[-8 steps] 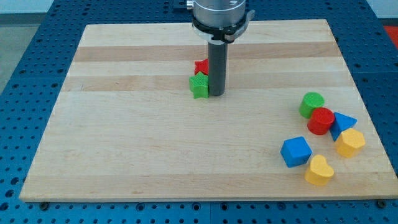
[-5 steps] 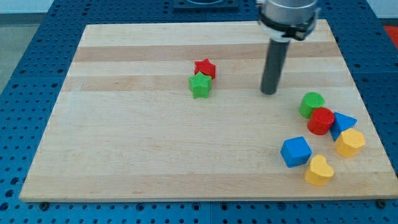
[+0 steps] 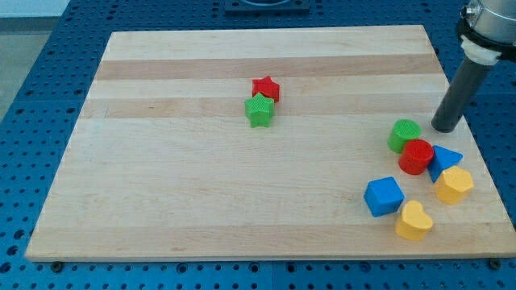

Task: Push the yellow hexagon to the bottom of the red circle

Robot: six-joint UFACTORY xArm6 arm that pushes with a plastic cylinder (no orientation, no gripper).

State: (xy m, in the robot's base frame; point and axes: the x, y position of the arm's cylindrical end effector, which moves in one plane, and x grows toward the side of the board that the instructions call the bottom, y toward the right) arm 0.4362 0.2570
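The yellow hexagon [image 3: 454,184] lies near the board's right edge, just right of and below the red circle [image 3: 417,156]. A blue triangle [image 3: 444,158] sits between them, touching both. My tip [image 3: 443,129] rests on the board above the blue triangle, up and to the right of the red circle, right of the green circle [image 3: 404,135]. It touches no block.
A blue cube [image 3: 383,196] and a yellow heart [image 3: 414,221] lie below the red circle. A red star [image 3: 265,88] and a green star [image 3: 259,110] touch each other near the board's middle top. The wooden board [image 3: 201,185] ends close to the right of the yellow hexagon.
My tip has swept from beside the green star at the board's middle to the right edge, above the blue triangle. No block has moved.
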